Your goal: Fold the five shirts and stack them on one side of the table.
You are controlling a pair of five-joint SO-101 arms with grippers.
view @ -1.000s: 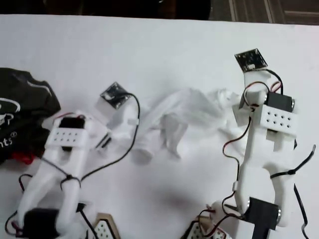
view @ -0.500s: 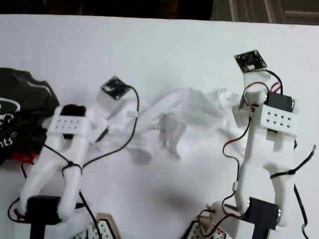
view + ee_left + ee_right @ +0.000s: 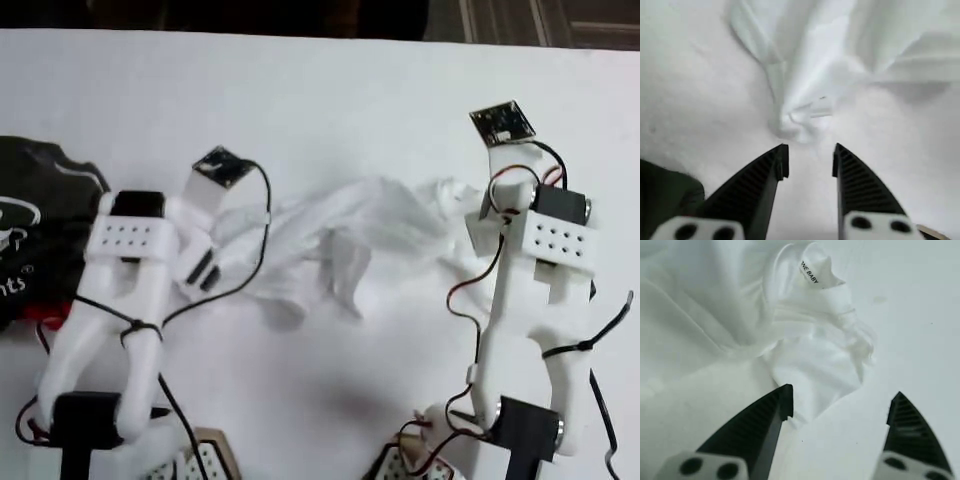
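Note:
A crumpled white shirt (image 3: 345, 235) lies stretched across the middle of the table between the two arms. My left gripper (image 3: 218, 260) sits at the shirt's left end. In the left wrist view it (image 3: 810, 160) is open, its fingertips just short of a twisted bunch of the white shirt (image 3: 800, 117), with bare table between them. My right gripper (image 3: 464, 222) is at the shirt's right end. It (image 3: 842, 400) is open wide, and the collar end of the white shirt (image 3: 810, 340) lies just ahead, one corner reaching between the fingers. A black shirt (image 3: 40, 215) is piled at the left edge.
Something red (image 3: 42, 316) peeks out beside the black shirt under the left arm. A dark patch of the black shirt (image 3: 665, 192) sits next to the left gripper. White table (image 3: 320, 100) stretches behind the shirt to the far edge. Arm bases stand along the front edge.
The left arm has moved away from the front edge and slightly left, its gripper moving forward along the shirt's left end. The right arm has stayed still.

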